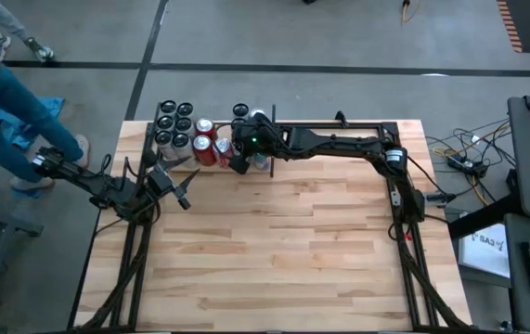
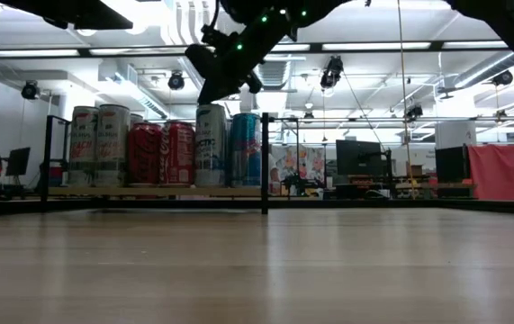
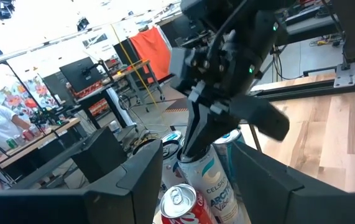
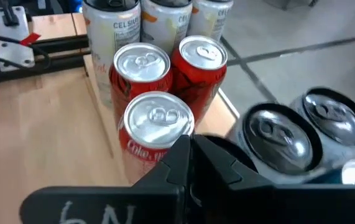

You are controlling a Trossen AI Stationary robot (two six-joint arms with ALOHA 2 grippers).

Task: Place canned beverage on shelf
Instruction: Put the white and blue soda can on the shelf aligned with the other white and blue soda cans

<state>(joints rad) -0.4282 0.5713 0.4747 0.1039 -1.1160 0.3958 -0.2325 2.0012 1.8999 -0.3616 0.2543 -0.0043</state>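
wooden table (image 1: 292, 241) holds the shelf (image 2: 148, 191) of cans; right gripper (image 1: 242, 160) closed above them, left gripper (image 1: 176, 186) part-open.

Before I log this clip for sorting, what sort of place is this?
Probably a robotics lab or workshop: open floor with workbenches and monitors, ceiling strip lights, and loose cables beside the wooden table.

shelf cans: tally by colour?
Red cans: 3
Pale tall cans left of the reds: 6
Cans right of the reds, partly hidden: at least 3, including 1 white can and 1 blue can
Total: at least 12
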